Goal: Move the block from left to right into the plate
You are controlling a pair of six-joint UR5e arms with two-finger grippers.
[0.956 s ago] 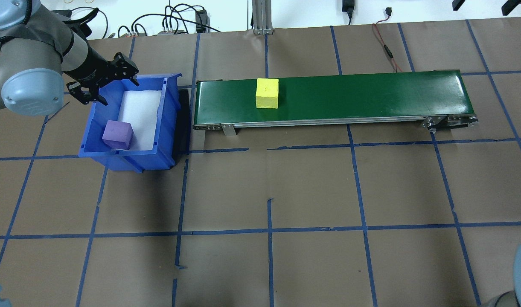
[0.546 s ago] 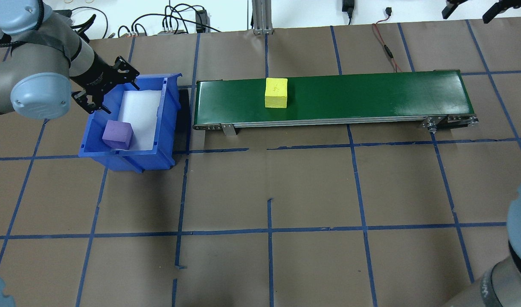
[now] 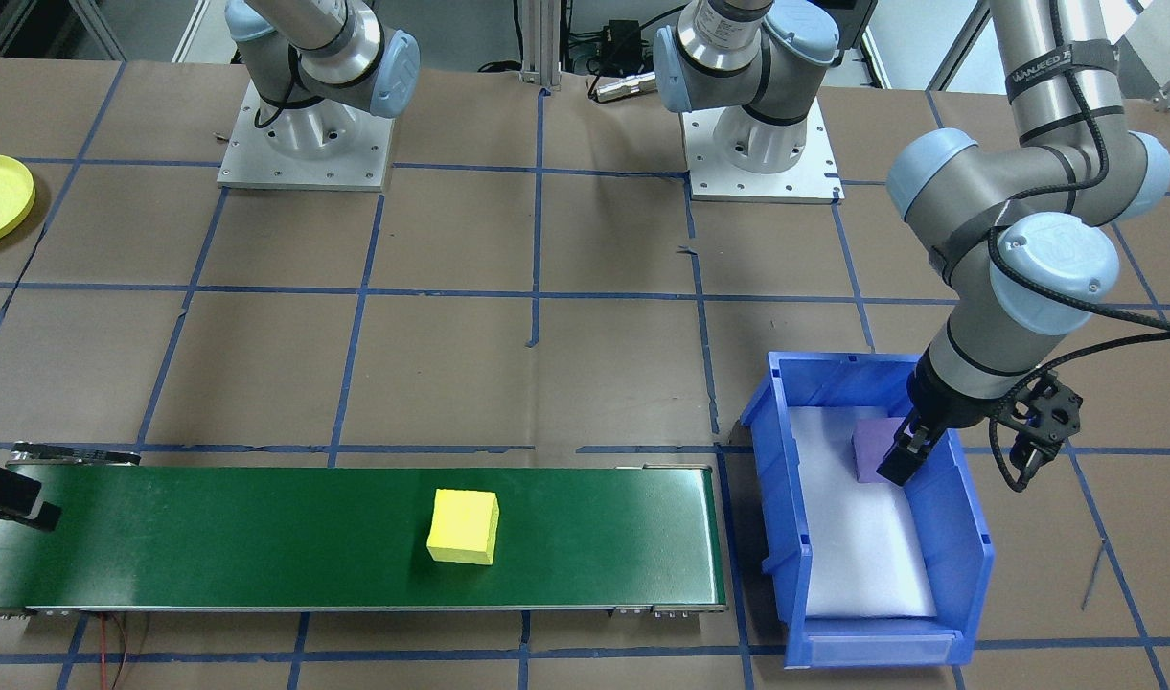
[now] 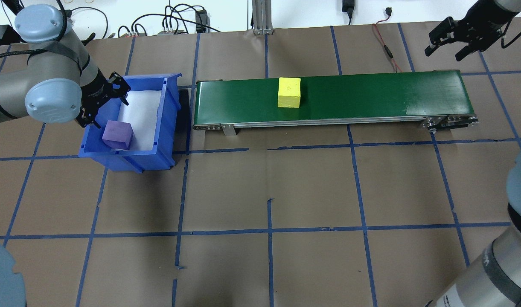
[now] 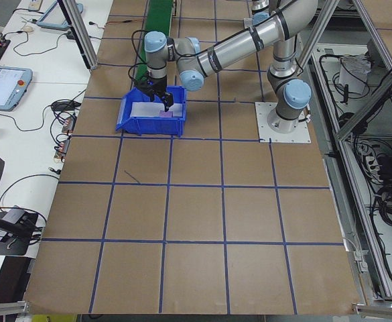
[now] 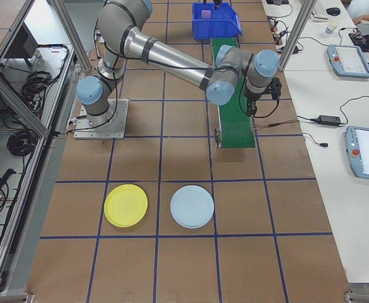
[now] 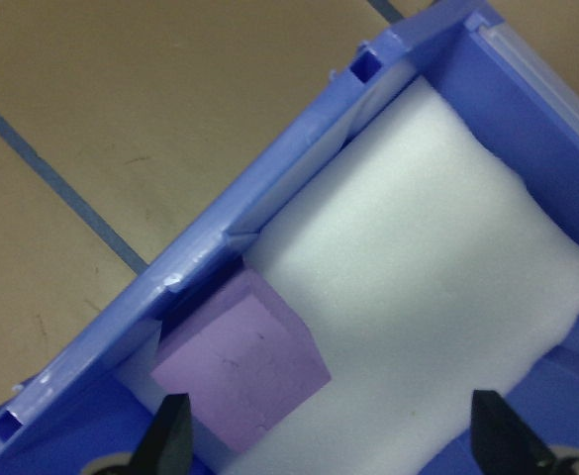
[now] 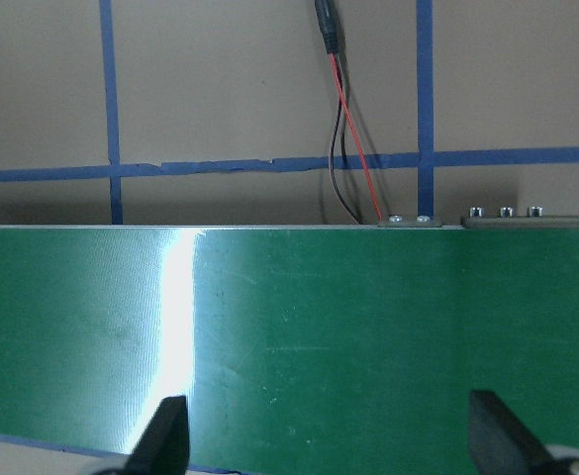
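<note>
The yellow block [image 4: 289, 92] sits on the green belt [image 4: 371, 96], a bit left of the middle of the belt in the overhead view, and nothing is touching it. The yellow plate [image 6: 126, 205] lies flat on the bench [image 4: 260, 192] in the lower left of the right-side view, well apart from the belt, with a pale blue plate [image 6: 192, 206] just beside it. In the front view only part of the yellow plate shows, at the far left edge. A purple block [image 4: 117, 134] rests on white foam in the blue bin [image 4: 166, 128], pushed into a near corner — the bin stands just past the left end of the belt in the overhead view. The left claw [image 4: 101, 102] hangs over the bin right by the purple block, its fingers [image 7: 170, 435] spread wide and holding nothing. The right claw [image 4: 461, 40] is in the upper right of the overhead view, above the far edge of the belt's right end — it is spread apart too and empty.
</note>
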